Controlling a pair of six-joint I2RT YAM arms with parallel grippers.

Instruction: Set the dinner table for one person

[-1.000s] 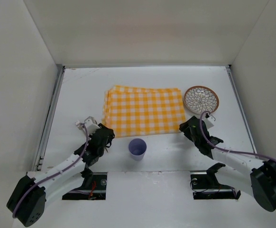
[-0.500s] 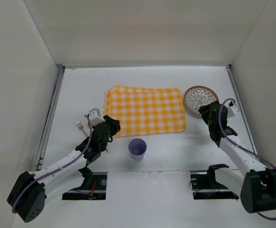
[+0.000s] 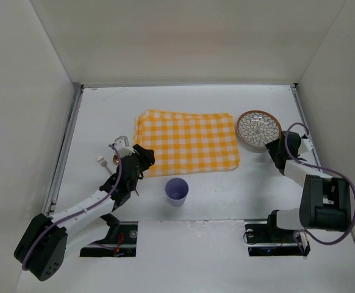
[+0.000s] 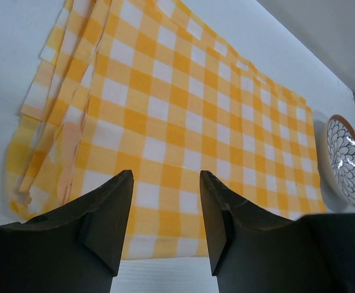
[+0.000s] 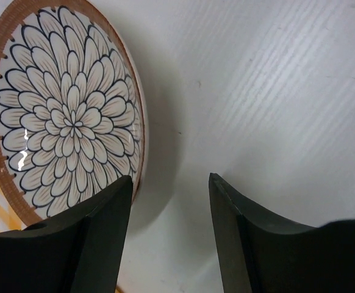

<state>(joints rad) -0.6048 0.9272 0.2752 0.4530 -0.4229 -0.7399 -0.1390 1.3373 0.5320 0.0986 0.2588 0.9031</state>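
While the big flat white dinner table [image 3: 190, 101] is filling the whole floor of the white box, everything else is sitting on it. A yellow-and-white checked cloth mat [image 3: 186, 141] is lying in the middle. A round plate with a brown rim and a dark flower pattern [image 3: 258, 128] is sitting just beside the mat's right edge, not on it. A pale purple cup [image 3: 177, 190] is standing near the mat's front edge.

The plate step seems to be going on. The right jaws are hanging wide apart, holding nothing, right by the plate's rim. Next they are going to need to close on that thin rim and carry the plate onto the mat. The left jaws are wide apart too, holding nothing, hovering over the mat's front left corner.

Only the top view is showing the cup and a small silvery thing like a fork [image 3: 102, 161]. The left wrist view and the top view are both showing the mat's folded layers.
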